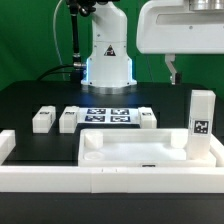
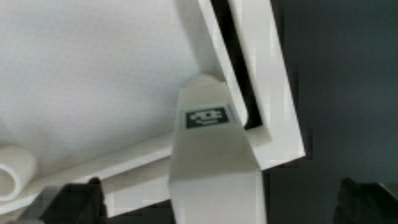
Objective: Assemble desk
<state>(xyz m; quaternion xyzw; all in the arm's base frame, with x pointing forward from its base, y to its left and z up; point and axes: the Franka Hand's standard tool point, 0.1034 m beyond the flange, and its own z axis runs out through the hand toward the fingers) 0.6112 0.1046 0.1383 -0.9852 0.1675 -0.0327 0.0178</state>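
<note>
- While border rails (image 1: pixel 100 182) fence the front, three loose legs (image 1: pixel 68 120) flank the marker board (image 1: pixel 108 116).
- One upright leg (image 1: pixel 202 122) stands at the 3 o'clock end of the tabletop (image 1: pixel 135 155); the gripper (image 1: pixel 172 72), wide and empty, hangs at its 11 o'clock.

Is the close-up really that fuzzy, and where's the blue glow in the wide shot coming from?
Wrist view: soft throughout, the tag on the leg barely legible, the tabletop panel washed out white. Exterior view: sharper, evenly lit; the blue glow is a light on the robot's base.
</note>
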